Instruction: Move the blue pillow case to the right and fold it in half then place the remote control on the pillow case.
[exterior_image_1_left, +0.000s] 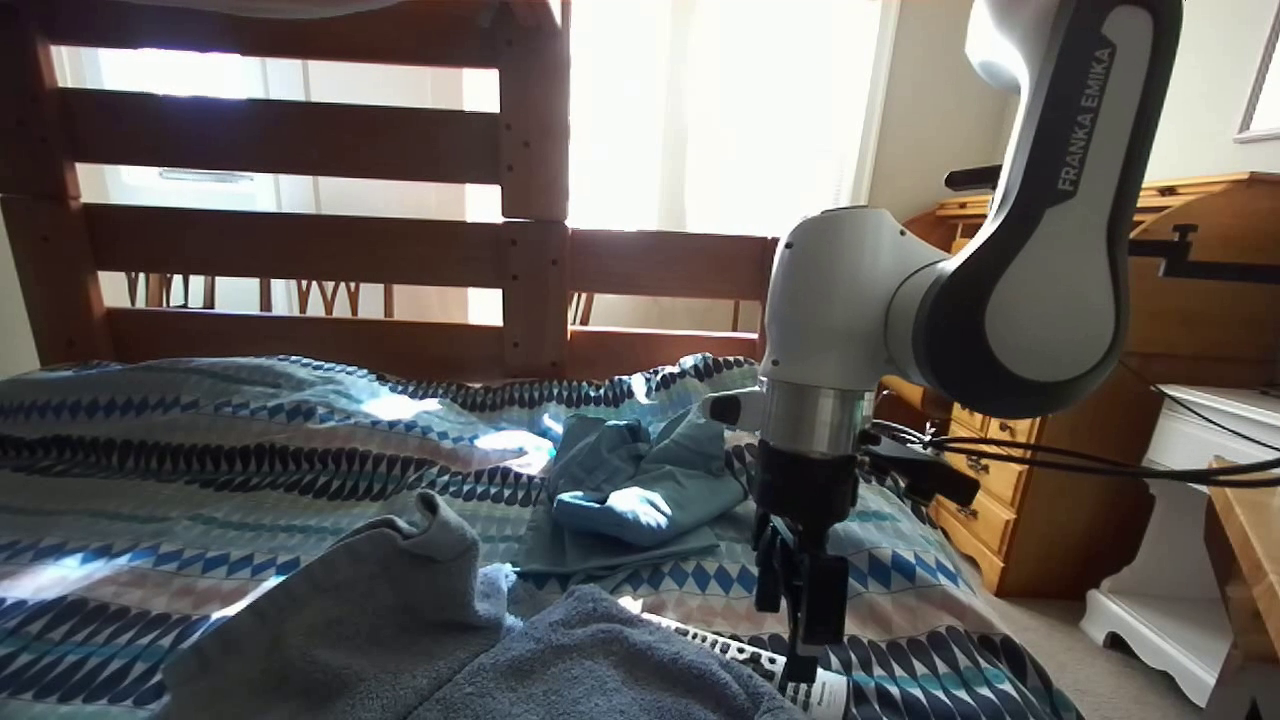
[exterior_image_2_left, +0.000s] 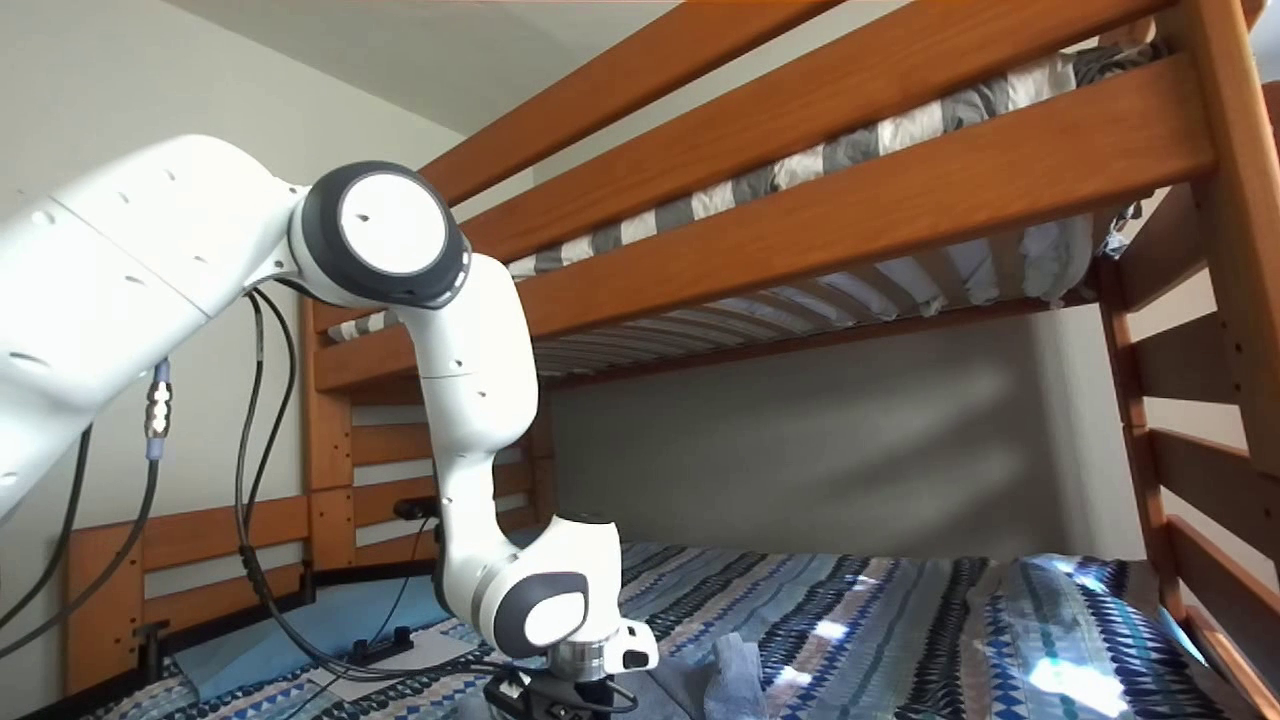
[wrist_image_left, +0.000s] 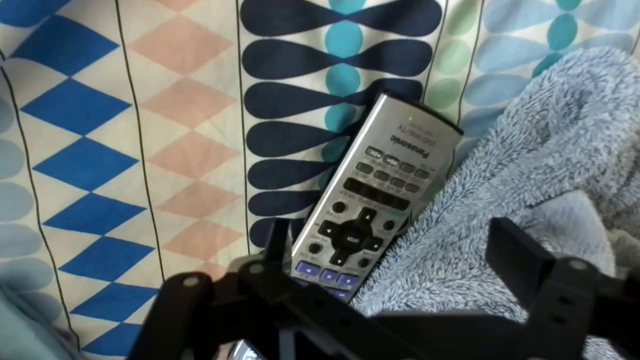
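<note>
The robot arm (exterior_image_1_left: 1050, 290) hung down over the bed cover (exterior_image_1_left: 300, 465), and its gripper (wrist_image_left: 392, 234) was low over the remote control (wrist_image_left: 375, 194). Its two black fingers (wrist_image_left: 517, 260) were spread far apart, and it was holding nothing. I could not tell if a finger was touching the remote control. The remote control was silver, with dark buttons and a few purple ones, and it lay face up on the bed cover, which had stripes made of diamonds and drops. A fuzzy gray-blue towel (exterior_image_1_left: 400, 600) was bunched up just beside it, along one long side. The blue pillow case (exterior_image_1_left: 670, 490) lay in a crumpled pile on the bed cover, apart from the remote control, its folds flopped over each other. Behind it stood the wooden bed end (exterior_image_1_left: 300, 245) and a bright window (exterior_image_1_left: 770, 100). Past the arm I saw a wooden desk (exterior_image_1_left: 1060, 530) and a little white table (exterior_image_1_left: 1165, 540). In an exterior view, a top bunk (exterior_image_2_left: 830, 225) was up above.
</note>
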